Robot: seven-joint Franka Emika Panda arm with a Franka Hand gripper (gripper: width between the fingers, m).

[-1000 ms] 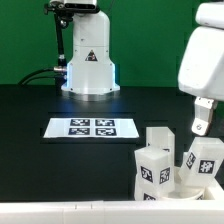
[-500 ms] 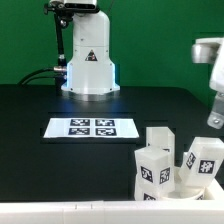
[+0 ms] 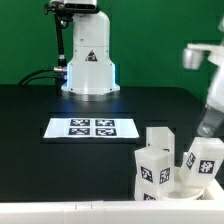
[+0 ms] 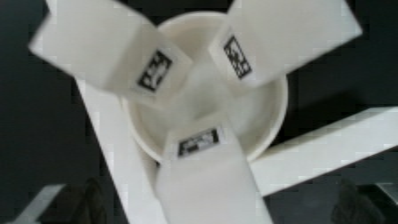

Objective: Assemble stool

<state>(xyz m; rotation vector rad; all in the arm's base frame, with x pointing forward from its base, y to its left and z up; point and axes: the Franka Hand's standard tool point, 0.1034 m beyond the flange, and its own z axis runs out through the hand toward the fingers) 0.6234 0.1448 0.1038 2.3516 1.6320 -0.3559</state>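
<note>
Legs (image 3: 160,168) with black-and-white square tags

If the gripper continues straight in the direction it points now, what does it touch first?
Probably the stool: the wrist view looks right onto its three tagged legs standing on the round seat. Which leg comes first is unclear; depth cannot be judged.

Your exterior view faces the robot base (image 3: 90,62) across the black table (image 3: 40,100), stool (image 3: 178,160) nearest. Your wrist view looks close down onto that stool's seat (image 4: 249,115) and legs (image 4: 116,50), the part both share.
</note>
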